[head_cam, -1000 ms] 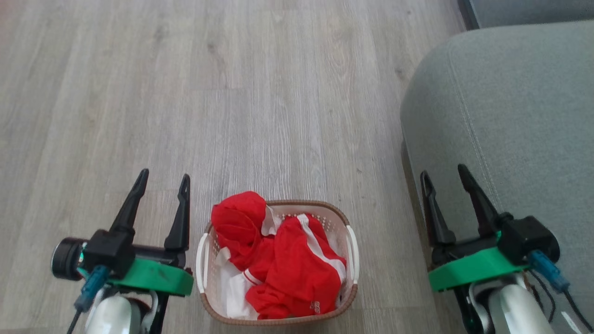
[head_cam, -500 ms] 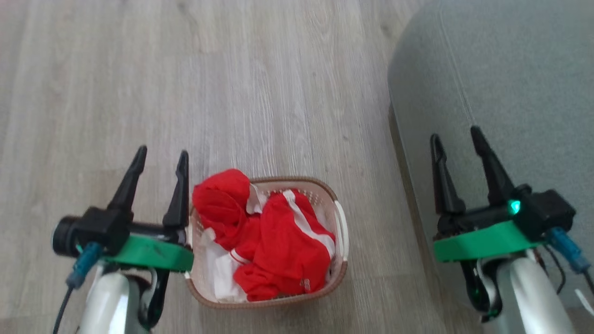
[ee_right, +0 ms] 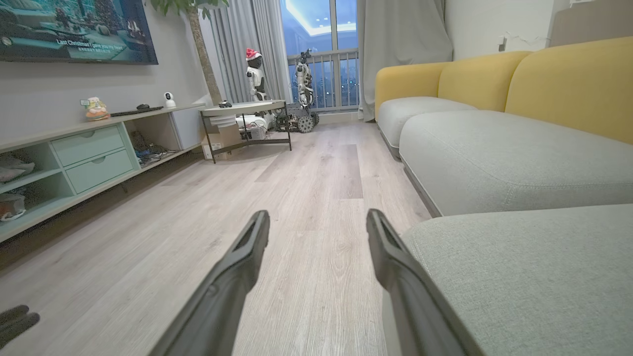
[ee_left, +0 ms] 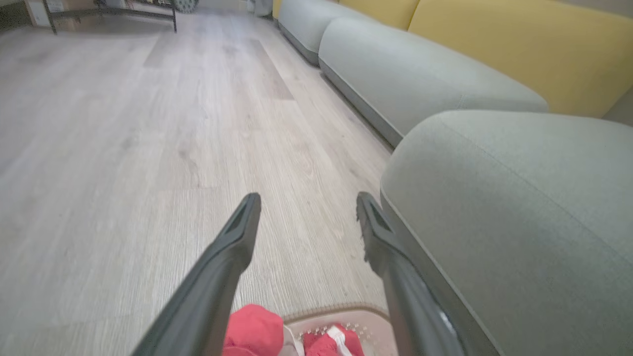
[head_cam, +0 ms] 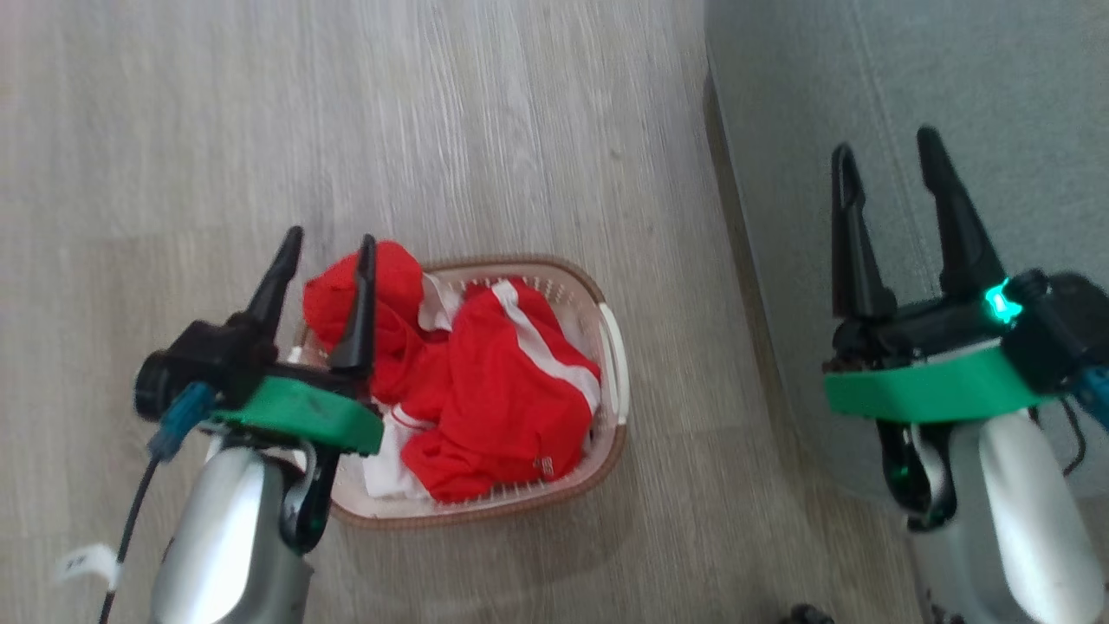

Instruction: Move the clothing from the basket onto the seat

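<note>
Reaching step: my left gripper (head_cam: 331,234), wide and empty, hangs over the basket's (head_cam: 611,347) left rim (right gripper (head_cam: 885,139) wide too); next, dip and pinch the clothing (head_cam: 502,390).

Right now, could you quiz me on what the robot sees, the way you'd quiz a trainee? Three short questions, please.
1. True or false: the red clothing lies in the basket.
2. Which is nearer the basket: A) left gripper or B) right gripper?
3. Fill in: the basket stands on the wooden ____ beside the grey-green seat.
Key: 1 true; 2 A; 3 floor.
</note>
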Motion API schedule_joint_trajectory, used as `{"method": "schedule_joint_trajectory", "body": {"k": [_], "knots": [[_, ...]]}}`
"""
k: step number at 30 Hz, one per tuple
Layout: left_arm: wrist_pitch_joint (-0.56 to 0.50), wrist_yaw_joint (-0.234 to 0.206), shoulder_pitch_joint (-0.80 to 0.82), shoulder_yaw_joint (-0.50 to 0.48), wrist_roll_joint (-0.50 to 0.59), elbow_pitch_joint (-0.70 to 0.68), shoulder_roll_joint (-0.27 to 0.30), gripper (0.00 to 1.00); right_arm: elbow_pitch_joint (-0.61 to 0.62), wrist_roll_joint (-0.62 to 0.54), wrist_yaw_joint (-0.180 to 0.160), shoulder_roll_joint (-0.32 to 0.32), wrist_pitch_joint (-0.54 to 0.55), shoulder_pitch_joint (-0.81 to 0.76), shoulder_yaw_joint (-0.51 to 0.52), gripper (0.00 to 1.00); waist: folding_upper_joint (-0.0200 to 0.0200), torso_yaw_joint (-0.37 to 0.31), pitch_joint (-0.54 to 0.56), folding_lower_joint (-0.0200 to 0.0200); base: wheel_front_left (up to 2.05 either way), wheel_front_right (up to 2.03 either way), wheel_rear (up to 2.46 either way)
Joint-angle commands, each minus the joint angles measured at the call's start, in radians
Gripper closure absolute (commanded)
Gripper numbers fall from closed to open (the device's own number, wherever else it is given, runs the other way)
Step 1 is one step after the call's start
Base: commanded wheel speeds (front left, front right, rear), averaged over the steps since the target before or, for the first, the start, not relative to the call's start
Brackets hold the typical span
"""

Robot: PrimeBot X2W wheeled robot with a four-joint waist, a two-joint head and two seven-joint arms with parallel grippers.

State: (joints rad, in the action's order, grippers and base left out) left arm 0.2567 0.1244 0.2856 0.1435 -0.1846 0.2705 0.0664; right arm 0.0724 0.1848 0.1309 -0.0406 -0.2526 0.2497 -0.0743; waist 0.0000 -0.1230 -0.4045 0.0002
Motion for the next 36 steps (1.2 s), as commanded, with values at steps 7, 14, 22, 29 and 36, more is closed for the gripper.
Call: {"method": "schedule_joint_trajectory", "body": {"k": [7, 14, 22, 29, 36], "knots": [[0.005, 0.006, 0.117, 0.042, -0.061, 0.127, 0.041, 0.0, 0.059, 0.005, 0.0, -0.01, -0.009, 0.079, -0.017, 0.0, 0.0, -0.033, -0.112, -0.0002, 0.0, 0.0, 0.0], [0.002, 0.006, 0.219, 0.144, -0.109, 0.338, 0.072, 0.0, 0.086, 0.005, 0.0, -0.01, -0.009, 0.136, -0.028, 0.0, 0.0, -0.061, -0.191, -0.0002, 0.0, 0.0, 0.0], [-0.026, 0.006, 0.333, 0.29, -0.177, 0.547, 0.076, 0.0, 0.116, 0.012, 0.0, -0.01, -0.009, 0.187, -0.041, 0.0, 0.0, -0.092, -0.265, -0.0002, 0.0, 0.0, 0.0], [-0.065, 0.006, 0.444, 0.363, -0.217, 0.684, 0.067, 0.0, 0.135, 0.001, 0.0, -0.01, -0.009, 0.232, -0.071, 0.0, 0.0, -0.115, -0.343, -0.0002, 0.0, 0.0, 0.0], [-0.153, 0.006, 0.539, 0.42, -0.26, 0.805, 0.061, 0.0, 0.152, -0.004, 0.0, -0.01, -0.009, 0.29, -0.084, 0.0, 0.0, -0.137, -0.407, -0.0002, 0.0, 0.0, 0.0]]}}
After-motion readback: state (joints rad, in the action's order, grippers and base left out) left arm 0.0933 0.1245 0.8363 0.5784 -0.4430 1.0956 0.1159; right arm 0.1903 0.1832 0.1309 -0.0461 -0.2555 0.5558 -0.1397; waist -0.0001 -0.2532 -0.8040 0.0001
